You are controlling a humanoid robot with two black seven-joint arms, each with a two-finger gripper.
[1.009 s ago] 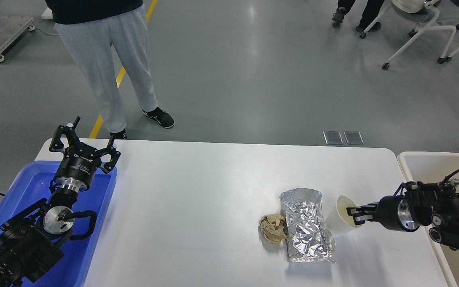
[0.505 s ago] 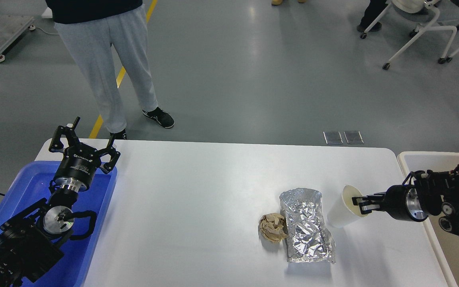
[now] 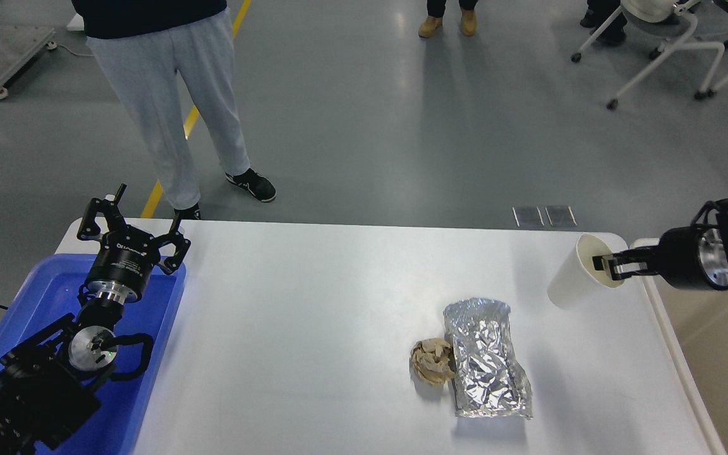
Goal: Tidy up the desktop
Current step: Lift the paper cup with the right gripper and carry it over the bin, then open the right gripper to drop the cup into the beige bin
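Note:
The white desktop [image 3: 313, 316] fills the lower view. My right gripper [image 3: 605, 265] is shut on the rim of a white paper cup [image 3: 571, 281] and holds it tilted in the air above the desktop's right part. A crumpled silver foil bag [image 3: 486, 358] lies on the desktop right of the middle, with a crumpled brown paper ball [image 3: 432, 361] touching its left side. My left gripper [image 3: 135, 230] is open and empty above the far end of the blue tray [image 3: 155, 303].
The beige bin [image 3: 718, 354] stands past the desktop's right edge. A person in grey trousers [image 3: 168, 107] stands at the far left corner. Office chairs [image 3: 667, 44] and other people's feet are on the floor beyond.
My right gripper has lifted the paper cup off the desktop and carried it up and to the right, away from the foil bag. The left arm has not moved.

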